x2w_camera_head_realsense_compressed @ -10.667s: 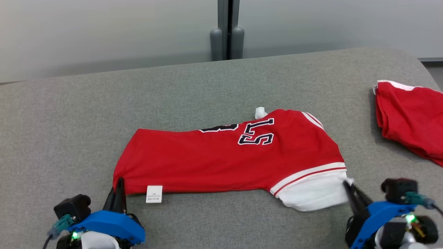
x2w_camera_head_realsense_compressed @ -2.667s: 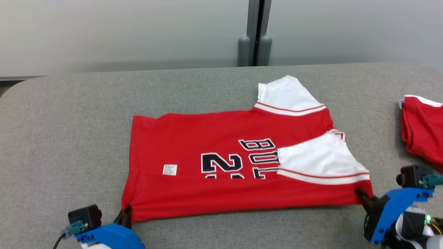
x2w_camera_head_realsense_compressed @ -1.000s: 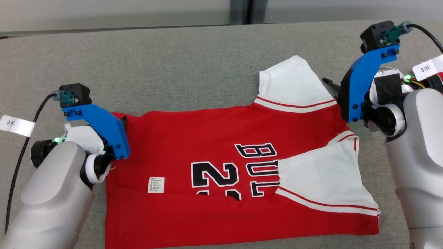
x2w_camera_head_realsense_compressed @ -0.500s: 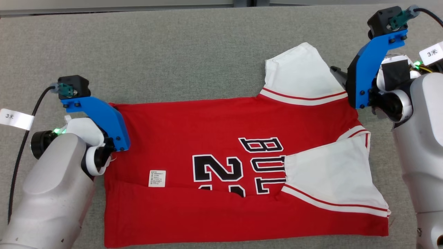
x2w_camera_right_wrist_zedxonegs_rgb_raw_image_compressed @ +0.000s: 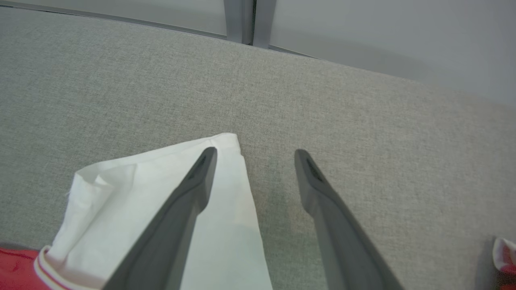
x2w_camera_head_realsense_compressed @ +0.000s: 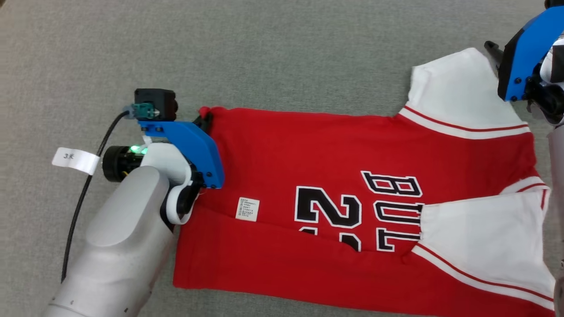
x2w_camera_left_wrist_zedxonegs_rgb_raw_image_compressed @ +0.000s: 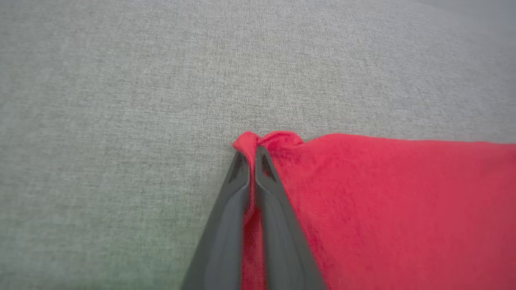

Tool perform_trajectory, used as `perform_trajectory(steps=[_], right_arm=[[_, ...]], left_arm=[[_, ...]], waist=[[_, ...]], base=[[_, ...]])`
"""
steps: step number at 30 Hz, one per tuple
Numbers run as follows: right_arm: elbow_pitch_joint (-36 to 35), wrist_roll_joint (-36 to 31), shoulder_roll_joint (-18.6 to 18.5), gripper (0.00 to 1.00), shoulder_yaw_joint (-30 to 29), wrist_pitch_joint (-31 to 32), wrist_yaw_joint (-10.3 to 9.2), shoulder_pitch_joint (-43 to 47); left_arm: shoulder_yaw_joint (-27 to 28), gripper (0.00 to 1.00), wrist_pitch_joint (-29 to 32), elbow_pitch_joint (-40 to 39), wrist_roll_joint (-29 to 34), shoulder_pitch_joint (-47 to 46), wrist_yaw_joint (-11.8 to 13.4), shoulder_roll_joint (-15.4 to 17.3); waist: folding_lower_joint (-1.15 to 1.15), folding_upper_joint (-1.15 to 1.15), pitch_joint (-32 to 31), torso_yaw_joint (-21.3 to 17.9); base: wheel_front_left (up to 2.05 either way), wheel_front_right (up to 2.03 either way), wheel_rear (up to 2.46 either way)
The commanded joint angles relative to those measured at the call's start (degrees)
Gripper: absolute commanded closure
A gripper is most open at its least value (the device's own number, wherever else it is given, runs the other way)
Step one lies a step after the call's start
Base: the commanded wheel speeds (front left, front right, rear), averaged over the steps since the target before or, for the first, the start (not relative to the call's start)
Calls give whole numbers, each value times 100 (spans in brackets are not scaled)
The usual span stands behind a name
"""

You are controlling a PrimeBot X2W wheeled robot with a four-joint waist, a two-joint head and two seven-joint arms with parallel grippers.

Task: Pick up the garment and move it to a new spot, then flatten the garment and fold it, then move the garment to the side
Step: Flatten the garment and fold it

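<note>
Pinching a corner of the red garment (x2w_camera_head_realsense_compressed: 308, 154), left fingers (x2w_camera_left_wrist_zedxonegs_rgb_raw_image_compressed: 276, 209) were clamped on it; right fingers (x2w_camera_right_wrist_zedxonegs_rgb_raw_image_compressed: 177, 225) stood apart, one over the white sleeve (x2w_camera_right_wrist_zedxonegs_rgb_raw_image_compressed: 113, 201), other over grey desk (x2w_camera_right_wrist_zedxonegs_rgb_raw_image_compressed: 363, 141)

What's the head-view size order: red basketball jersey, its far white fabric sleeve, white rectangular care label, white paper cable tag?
1. Red basketball jersey
2. Far white fabric sleeve
3. White paper cable tag and white rectangular care label: look alike, unranked
</note>
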Motion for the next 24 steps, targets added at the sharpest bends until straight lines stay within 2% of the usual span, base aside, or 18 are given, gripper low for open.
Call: perform_trajectory(steps=[1,8,9,10,11,13,18,24], right_arm=[[144,-106,-54,0,-98,-127,1,-106],[685,-370,-125,0,-251,-119,2,-193],[784,-421,-120,50,-233,-26,2,-169],[863,-452,-88,64,-195,30,2,-113],[912,-462,-65,100,-177,60,2,-89],[970,-451,-26,100,-102,84,2,-83],[880,-220,62,100,75,-428,2,-136],[908,295,104,100,474,-877,1,56]], left_arm=[[-42,100,-88,-130,24,45,-50,-105],[-154,100,-243,-377,49,119,-84,-251],[-162,100,-246,-379,49,139,-85,-243],[-160,100,-274,-375,40,166,-90,-236],[-158,100,-281,-370,30,189,-92,-225],[-124,100,-341,-357,6,221,-68,-190],[17,100,-653,-302,18,287,-8,-46],[61,100,-1042,-195,72,487,-135,173]], waist=[[-1,-1,233,327],[-1,-1,414,634],[-1,-1,409,640],[-1,-1,387,638],[-1,-1,361,628],[-1,-1,290,584],[-1,-1,50,391],[-1,-1,-421,69]], base=[[0,0,0],[0,0,0],[0,0,0],[0,0,0],[0,0,0],[0,0,0],[0,0,0],[0,0,0]])
